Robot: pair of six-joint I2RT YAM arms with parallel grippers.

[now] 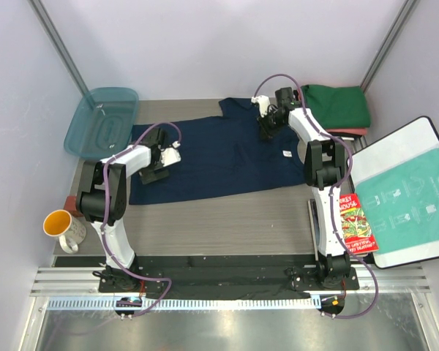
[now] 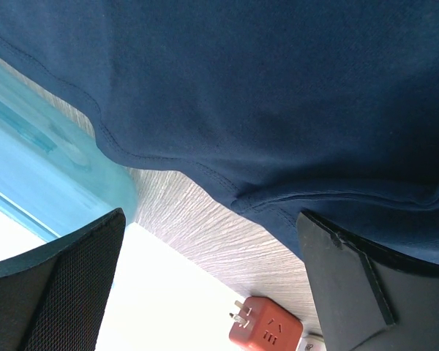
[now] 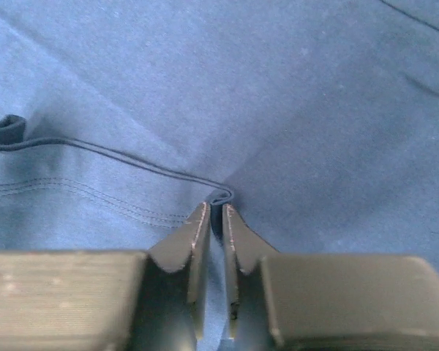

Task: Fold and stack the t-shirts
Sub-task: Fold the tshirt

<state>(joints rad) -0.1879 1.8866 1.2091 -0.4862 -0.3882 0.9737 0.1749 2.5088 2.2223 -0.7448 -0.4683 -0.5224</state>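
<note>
Right wrist view: the right gripper [image 3: 214, 208] has its two fingers drawn almost together on a small raised ridge of the navy t-shirt [image 3: 293, 102], right where a stitched edge runs up to the tips, so it reads as a pinch on the cloth with only the very ends of the fingers engaged. From above, that pinch sits at the far side of the shirt, near the collar end, while the shirt lies spread flat across the middle of the table [image 1: 227, 219]. The left gripper [image 2: 211, 219] hangs with its fingers wide apart over the shirt's hem end and holds nothing. Behind the right arm, the green folded shirt [image 1: 336, 104] rests on a salmon-red one [image 1: 349, 132], close beside the navy cloth. The risk I see lies in how shallow the bite is: a lift could let the fold slide out of the tips, or carry up one layer only. With the left side unheld, a one-handed pull would likely drag the shirt askew and bunch it. The teal tray [image 1: 102, 121] lies near the hem end and could be nudged.
</note>
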